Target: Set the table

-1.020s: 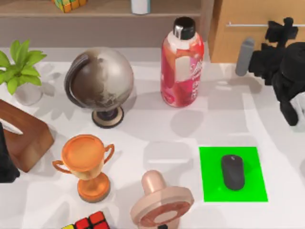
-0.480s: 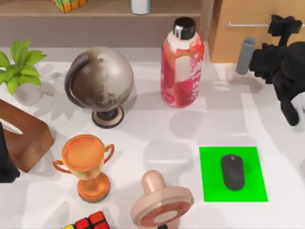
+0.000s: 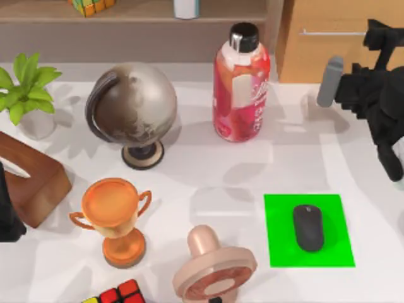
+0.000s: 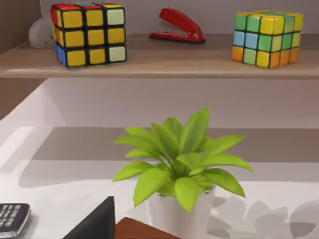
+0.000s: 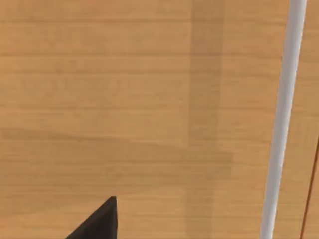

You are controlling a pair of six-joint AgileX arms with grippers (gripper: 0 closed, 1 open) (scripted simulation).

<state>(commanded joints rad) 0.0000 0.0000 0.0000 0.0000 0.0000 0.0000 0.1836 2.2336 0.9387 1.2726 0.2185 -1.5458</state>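
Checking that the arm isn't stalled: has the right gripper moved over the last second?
Yes. The right gripper has shifted toward the wooden cabinet and its handle, away from the green mat.

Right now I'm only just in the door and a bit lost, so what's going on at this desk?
The right arm is up at the table's far right, its claw facing the wooden cabinet and its silver handle bar. The left arm sits parked at the left edge by the potted plant. The mouse lies on the green mat, untouched.
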